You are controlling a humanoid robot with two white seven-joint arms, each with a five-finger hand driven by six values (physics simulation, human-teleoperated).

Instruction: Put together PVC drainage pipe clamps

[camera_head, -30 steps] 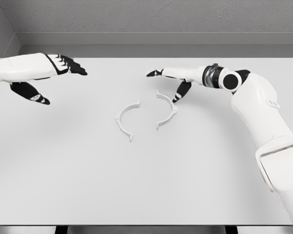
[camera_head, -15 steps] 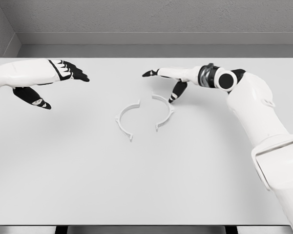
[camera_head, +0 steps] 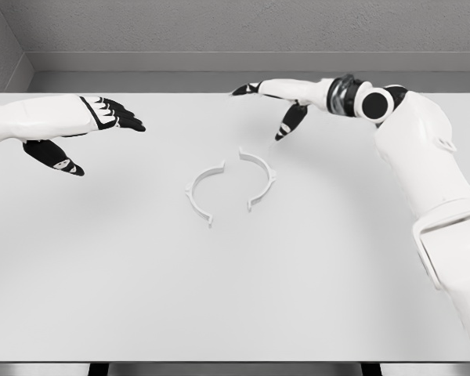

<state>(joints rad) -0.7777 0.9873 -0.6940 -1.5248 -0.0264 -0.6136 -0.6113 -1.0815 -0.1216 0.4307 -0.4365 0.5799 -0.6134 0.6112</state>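
Two white half-ring clamp pieces lie flat near the middle of the white table (camera_head: pixel 141 290). The left clamp half (camera_head: pixel 200 192) and the right clamp half (camera_head: pixel 260 177) face each other with a small gap between them. My right hand (camera_head: pixel 268 106) hovers above and behind the right half, fingers spread, touching nothing. My left hand (camera_head: pixel 84 135) hangs over the table's left side, well away from the left half, also open and empty.
A grey wall (camera_head: pixel 235 31) runs behind the table's far edge. The right arm (camera_head: pixel 423 172) stretches along the table's right side.
The right clamp half has slid left toward the other half. My right hand has since lifted up and back from it. The left hand drifted slightly right.
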